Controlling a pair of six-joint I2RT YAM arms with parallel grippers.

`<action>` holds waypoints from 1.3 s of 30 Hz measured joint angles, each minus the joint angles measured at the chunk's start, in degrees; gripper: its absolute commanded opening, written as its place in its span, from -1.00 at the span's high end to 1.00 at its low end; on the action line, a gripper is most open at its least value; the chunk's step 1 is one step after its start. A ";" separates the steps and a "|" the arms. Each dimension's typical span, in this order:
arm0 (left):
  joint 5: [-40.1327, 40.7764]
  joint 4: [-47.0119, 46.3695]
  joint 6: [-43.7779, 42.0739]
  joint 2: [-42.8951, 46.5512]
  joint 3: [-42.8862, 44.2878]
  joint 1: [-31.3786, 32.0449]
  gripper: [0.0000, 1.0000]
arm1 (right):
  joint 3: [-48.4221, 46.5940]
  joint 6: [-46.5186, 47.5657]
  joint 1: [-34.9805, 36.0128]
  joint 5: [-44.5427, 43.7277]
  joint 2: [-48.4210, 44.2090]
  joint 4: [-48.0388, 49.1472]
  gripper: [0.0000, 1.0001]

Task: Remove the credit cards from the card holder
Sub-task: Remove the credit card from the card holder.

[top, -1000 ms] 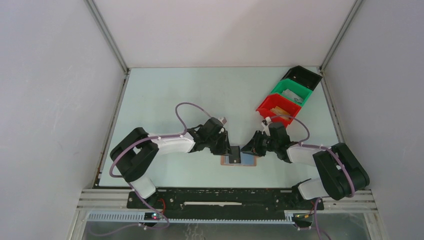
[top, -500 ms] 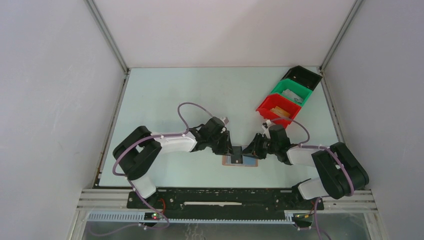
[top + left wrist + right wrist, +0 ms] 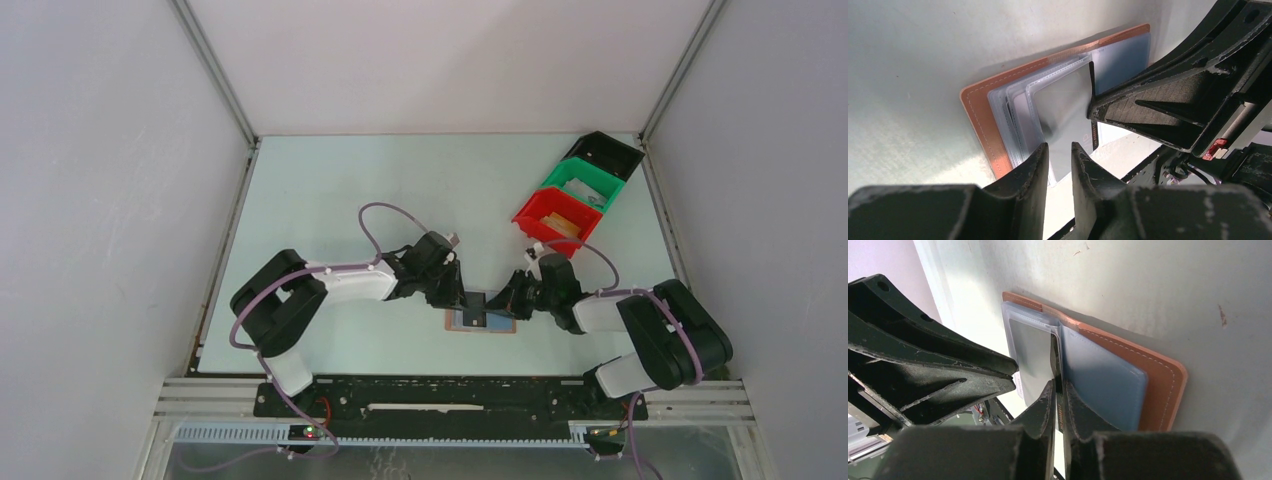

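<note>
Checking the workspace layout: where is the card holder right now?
In the top view the card holder lies open by the near edge of the table, about centre, between the left gripper and the right gripper.

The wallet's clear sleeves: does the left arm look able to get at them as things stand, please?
Probably yes: the left end effector sits at the edge of the sleeves, jaws slightly apart, nothing between. The right end effector pinches a dark card alongside, not blocking.
</note>
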State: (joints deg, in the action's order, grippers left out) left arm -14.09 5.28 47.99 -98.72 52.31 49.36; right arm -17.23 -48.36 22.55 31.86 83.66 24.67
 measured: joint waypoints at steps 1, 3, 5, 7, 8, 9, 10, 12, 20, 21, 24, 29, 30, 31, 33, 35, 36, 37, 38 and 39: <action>0.02 0.02 0.00 0.00 0.00 0.00 0.43 | 0.20 -0.24 -0.02 0.00 0.00 0.35 0.87; 0.11 0.09 0.00 0.00 0.00 0.00 0.44 | 0.74 -0.72 -0.09 0.00 -0.02 1.40 0.97; 0.17 0.17 0.02 0.00 0.00 0.00 0.45 | 1.18 -1.20 -0.26 0.04 -0.02 2.19 1.00; 0.26 0.24 0.02 -0.02 0.02 0.00 0.46 | 1.46 -1.49 -0.48 0.20 -0.04 2.64 1.00; 0.26 0.26 0.02 -0.04 0.09 0.00 0.46 | 1.60 -1.60 -0.66 0.33 -0.07 2.75 1.00; 0.28 0.35 0.04 -0.15 0.20 0.00 0.46 | 1.81 -1.70 -0.87 0.50 -0.13 2.97 1.00; 0.24 0.39 0.04 -0.26 0.35 0.00 0.46 | 2.05 -1.81 -1.22 0.72 -0.24 3.13 1.00; 0.15 0.20 0.09 -0.42 0.46 0.02 0.46 | 2.75 -1.92 -1.99 1.33 -0.74 3.48 1.00; -0.44 -1.36 0.31 -1.11 0.63 0.00 0.46 | 4.44 -1.88 -4.44 3.19 -3.82 2.75 1.00; -0.55 -1.51 0.46 -1.16 0.63 0.00 0.46 | 4.44 -1.88 -4.61 3.23 -4.31 2.36 1.00; -0.76 -1.95 0.63 -1.33 0.63 -0.04 0.46 | 4.55 -1.81 -5.07 3.39 -5.86 1.25 1.00; -0.98 -2.23 0.66 -1.53 0.63 -0.09 0.46 | 4.57 -1.22 -5.97 3.67 -7.61 -0.66 1.00; -1.11 -2.25 0.66 -1.55 0.63 -0.15 0.46 | 4.57 -1.03 -6.12 3.72 -7.69 -0.90 1.00; -1.16 -2.27 0.66 -1.57 0.63 -0.15 0.46 | 4.57 -0.87 -6.29 3.85 -7.72 -1.07 1.00; -1.20 -2.36 0.66 -1.62 0.63 -0.20 0.46 | 4.57 -0.57 -6.71 4.28 -7.69 -1.36 1.00; -1.22 -2.40 0.68 -1.64 0.63 -0.20 0.46 | 4.57 -0.35 -7.06 4.59 -7.67 -1.53 1.00; -1.22 -2.40 0.68 -1.64 0.63 -0.20 0.46 | 4.59 -0.31 -7.19 4.70 -7.67 -1.53 1.00; -1.22 -2.40 0.68 -1.64 0.63 -0.20 0.46 | 4.74 -0.26 -7.34 4.74 -7.67 -1.53 1.00; -1.22 -2.43 0.68 -1.64 0.63 -0.20 0.46 | 4.90 -0.17 -7.50 4.79 -7.67 -1.53 1.00; -1.20 -2.45 0.68 -1.64 0.63 -0.20 0.46 | 5.11 -0.13 -7.69 4.85 -7.69 -1.51 1.00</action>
State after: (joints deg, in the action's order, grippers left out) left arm -15.29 2.83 48.66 -100.36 52.95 49.17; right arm -12.12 -48.49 14.85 36.71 75.96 23.16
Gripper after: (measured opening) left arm 0.269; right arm 0.007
